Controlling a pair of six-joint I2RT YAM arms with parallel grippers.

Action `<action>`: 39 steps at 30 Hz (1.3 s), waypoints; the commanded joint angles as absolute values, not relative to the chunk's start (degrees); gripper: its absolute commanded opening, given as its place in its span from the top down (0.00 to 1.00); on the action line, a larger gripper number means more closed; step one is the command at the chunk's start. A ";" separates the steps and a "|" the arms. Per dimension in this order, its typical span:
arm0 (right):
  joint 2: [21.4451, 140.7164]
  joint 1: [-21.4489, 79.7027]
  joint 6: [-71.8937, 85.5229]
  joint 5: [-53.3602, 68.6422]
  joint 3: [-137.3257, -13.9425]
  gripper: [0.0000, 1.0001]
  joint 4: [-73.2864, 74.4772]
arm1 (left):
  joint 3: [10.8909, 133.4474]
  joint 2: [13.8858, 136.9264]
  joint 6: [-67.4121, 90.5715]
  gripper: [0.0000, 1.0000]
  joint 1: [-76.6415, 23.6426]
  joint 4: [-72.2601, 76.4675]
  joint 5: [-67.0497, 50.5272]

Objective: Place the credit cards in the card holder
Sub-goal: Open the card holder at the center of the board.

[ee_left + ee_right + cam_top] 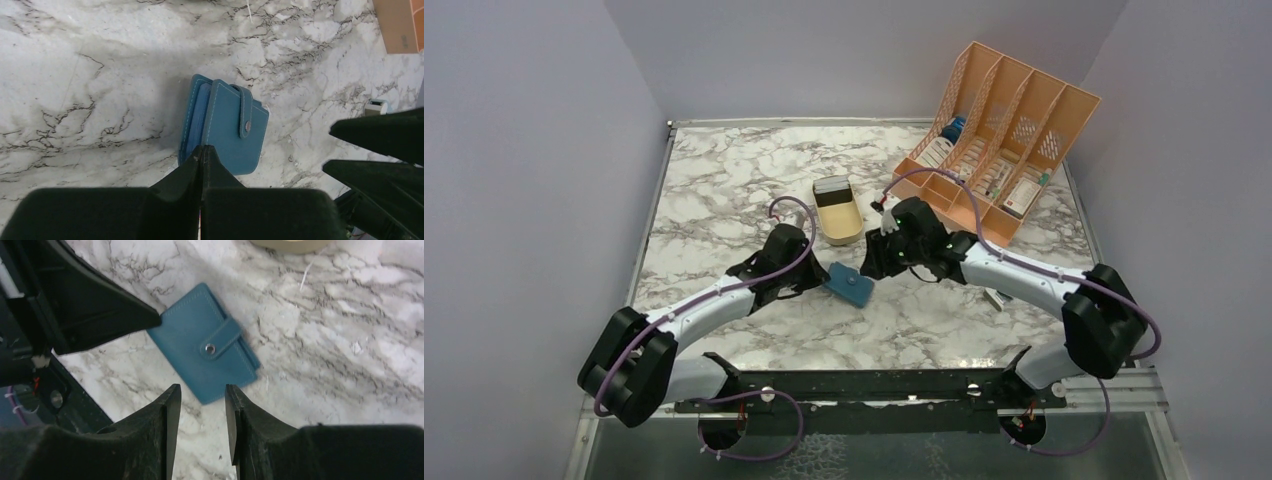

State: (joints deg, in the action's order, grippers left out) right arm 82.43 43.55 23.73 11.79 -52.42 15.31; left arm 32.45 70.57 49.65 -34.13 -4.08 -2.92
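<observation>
While both arms are reaching inward over the marble bench [724, 180], the folded teal-blue stitched card holder [851, 286] is lying between them. The left tool [202, 150] is resting fully closed at its edge; the right tool [202, 388] is hovering, jaws partly parted, holding nothing. All three views are showing its snapped strap [220, 339].

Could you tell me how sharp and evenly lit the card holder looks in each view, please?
Top external: even, soft light, card holder small but clear. Left wrist: stitching crisp, a soft shadow on the marble beside it. Right wrist: crisp, snap glinting; near fingers dark, featureless.
</observation>
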 commanded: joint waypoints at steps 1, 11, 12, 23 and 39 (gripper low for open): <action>88.80 44.52 17.19 12.56 -55.94 0.62 9.77 | 33.99 71.97 45.97 1.00 -32.59 -0.49 -10.25; 96.99 46.27 15.02 13.90 -57.24 0.65 4.32 | 34.17 77.67 45.34 1.00 -29.12 2.17 -19.02; 97.81 46.50 14.76 14.29 -57.41 0.65 4.17 | 34.19 78.31 45.39 1.00 -29.02 2.26 -19.44; 102.07 49.97 11.16 5.45 -57.57 0.65 7.38 | 34.80 80.84 44.85 1.00 -28.27 1.88 -20.22; 99.55 52.82 10.91 -6.41 -55.25 0.88 11.79 | 35.67 81.60 43.26 1.00 -26.90 -1.87 -17.35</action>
State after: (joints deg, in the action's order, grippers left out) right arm 100.57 52.34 11.70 -1.17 -56.82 7.42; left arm 33.54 81.06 45.10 -27.70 0.27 -18.48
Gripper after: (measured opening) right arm 0.163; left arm 0.009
